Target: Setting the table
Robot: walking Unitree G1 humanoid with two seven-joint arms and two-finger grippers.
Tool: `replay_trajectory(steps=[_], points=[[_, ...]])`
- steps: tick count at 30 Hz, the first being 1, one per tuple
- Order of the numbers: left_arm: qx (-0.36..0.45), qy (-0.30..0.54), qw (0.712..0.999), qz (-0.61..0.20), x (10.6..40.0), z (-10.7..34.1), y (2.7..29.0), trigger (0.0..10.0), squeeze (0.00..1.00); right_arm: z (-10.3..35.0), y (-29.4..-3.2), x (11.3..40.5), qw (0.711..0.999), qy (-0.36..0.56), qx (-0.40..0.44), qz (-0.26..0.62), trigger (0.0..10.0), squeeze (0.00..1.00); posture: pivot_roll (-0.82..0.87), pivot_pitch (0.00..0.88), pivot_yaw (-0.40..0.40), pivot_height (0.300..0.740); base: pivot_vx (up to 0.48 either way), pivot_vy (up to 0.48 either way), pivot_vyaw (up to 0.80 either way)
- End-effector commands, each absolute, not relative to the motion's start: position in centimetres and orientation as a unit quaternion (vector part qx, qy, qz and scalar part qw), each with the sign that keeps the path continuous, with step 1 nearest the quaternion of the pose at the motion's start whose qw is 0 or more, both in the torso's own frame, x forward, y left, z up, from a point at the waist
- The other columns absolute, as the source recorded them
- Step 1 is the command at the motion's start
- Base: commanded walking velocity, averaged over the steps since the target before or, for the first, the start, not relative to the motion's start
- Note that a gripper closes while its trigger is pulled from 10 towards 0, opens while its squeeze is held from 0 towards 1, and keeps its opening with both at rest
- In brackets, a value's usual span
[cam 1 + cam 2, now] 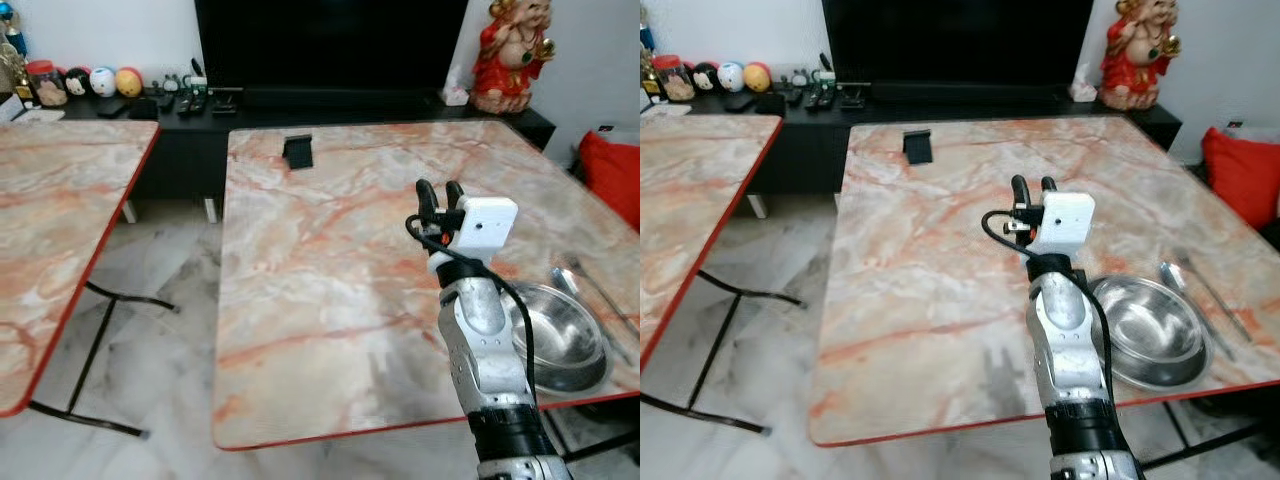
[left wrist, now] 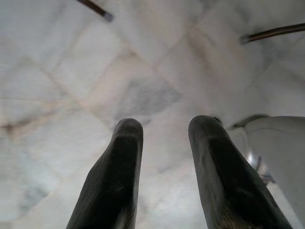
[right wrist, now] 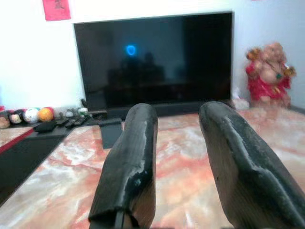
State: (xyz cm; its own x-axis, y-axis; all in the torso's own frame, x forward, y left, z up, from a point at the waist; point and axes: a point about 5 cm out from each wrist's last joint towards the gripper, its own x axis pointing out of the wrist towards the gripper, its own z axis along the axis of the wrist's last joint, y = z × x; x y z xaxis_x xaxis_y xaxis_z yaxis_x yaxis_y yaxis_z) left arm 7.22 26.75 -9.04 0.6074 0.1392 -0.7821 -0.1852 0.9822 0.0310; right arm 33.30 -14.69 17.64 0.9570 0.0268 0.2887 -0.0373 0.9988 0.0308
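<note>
The right gripper [image 1: 440, 189] is held up over the marble table [image 1: 330, 300], close to the robot; its two black fingers [image 3: 131, 162] are spread a little apart and there is nothing between them; they point toward the far end of the table. Just to the right of that arm, near the front edge, sits a shiny metal bowl [image 1: 562, 338]; it looks empty; beside it, nearer the right edge, lie some long metal pieces [image 1: 590, 290], maybe a spoon and chopsticks, but I cannot tell for sure. The left gripper [image 2: 164, 167] hangs low over the pale tiled floor [image 2: 119, 71]; its fingers are apart too and hold nothing. Farther back on the table stands a small black stand [image 1: 297, 150]; behind the table are a big dark TV [image 1: 330, 45] and a red and gold statue [image 1: 512, 55]. I think the bowl is already set down and the arm is free; the next move probably needs another dish fetched, or the metal pieces lined up next to the bowl.
</note>
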Motion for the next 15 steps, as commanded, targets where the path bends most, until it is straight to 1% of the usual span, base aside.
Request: replay_trajectory(steps=[1,15], points=[[-0.024,0.442,0.893,0.082,6.8,-9.16,26.68,10.0,0.0,17.75,-15.1,33.31,0.989,-0.148,0.023,0.009,10.0,0.0,-0.05,0.0,0.008,0.74,0.0,0.0,0.0],[-0.027,0.441,0.894,0.074,6.96,-9.16,26.52,10.0,0.0,17.84,-15.12,33.49,0.989,-0.149,0.023,0.01,10.0,0.0,-0.05,0.0,0.005,0.74,0.0,0.0,0.0]])
